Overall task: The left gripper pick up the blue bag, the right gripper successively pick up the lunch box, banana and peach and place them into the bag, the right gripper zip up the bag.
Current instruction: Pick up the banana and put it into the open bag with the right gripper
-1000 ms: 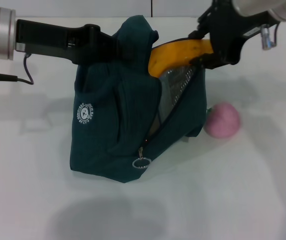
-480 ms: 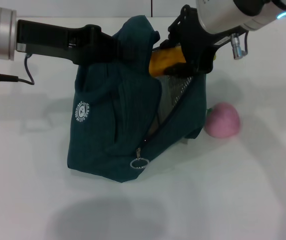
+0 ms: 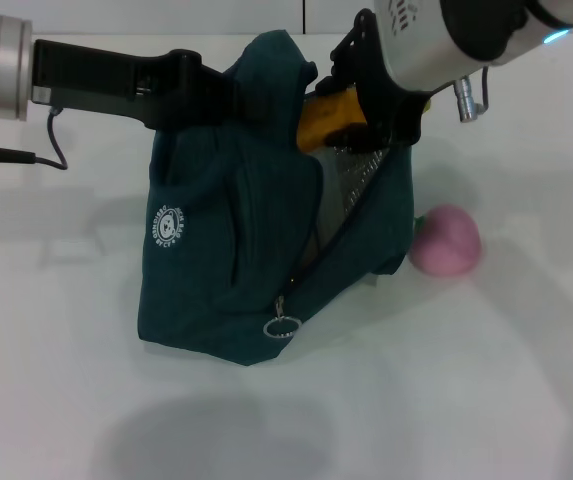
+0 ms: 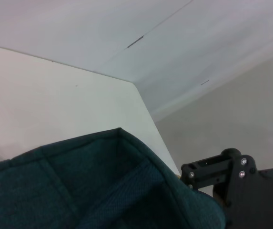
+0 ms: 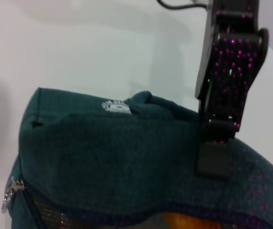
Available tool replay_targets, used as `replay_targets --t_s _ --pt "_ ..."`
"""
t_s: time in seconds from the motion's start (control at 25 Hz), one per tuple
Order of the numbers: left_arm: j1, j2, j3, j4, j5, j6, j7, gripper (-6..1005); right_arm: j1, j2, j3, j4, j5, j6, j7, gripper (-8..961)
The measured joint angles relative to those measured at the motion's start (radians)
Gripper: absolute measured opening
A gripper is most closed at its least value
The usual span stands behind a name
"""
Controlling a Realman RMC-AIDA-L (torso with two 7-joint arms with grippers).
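Observation:
The blue bag (image 3: 231,250) stands on the white table, its top held up by my left gripper (image 3: 249,97), which is shut on the handle fabric. The zip is open and silver lining (image 3: 351,180) shows. My right gripper (image 3: 358,108) is shut on the banana (image 3: 324,118) and holds it in the bag's mouth, with only its orange end showing. The peach (image 3: 446,240) lies on the table just right of the bag. The lunch box is hidden. The right wrist view shows the bag (image 5: 103,148), my left gripper (image 5: 224,95) and a sliver of banana (image 5: 193,222).
The ring zipper pull (image 3: 282,327) hangs at the bag's front lower end. The white logo (image 3: 169,226) faces front left. The left wrist view shows bag fabric (image 4: 79,191) and the right arm's black part (image 4: 231,176). The white table (image 3: 466,400) surrounds the bag.
My right gripper has moved left with the banana, pushing it into the bag's opening so less of it shows. The left arm, bag and peach have stayed put.

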Motion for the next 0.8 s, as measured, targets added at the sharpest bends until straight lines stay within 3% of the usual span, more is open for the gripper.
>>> replay_targets --t_s 0.28,0.36,0.6,0.8 --pt "0.002 0.001 0.0 -0.001 0.0 0.0 0.001 40 -0.015 0.001 -0.01 -0.008 0.011 0.02 -0.009 425" --pt "0.001 0.001 0.0 -0.002 0.0 0.0 0.001 40 -0.018 0.001 -0.006 -0.01 0.023 0.018 -0.01 547" --pt "0.0 0.002 0.0 -0.002 0.0 -0.001 0.001 40 -0.042 -0.003 0.015 -0.052 0.055 -0.001 -0.011 790" --pt "0.005 0.001 -0.001 -0.002 0.0 -0.001 0.002 40 -0.088 -0.005 0.073 -0.118 0.061 -0.032 -0.011 835"
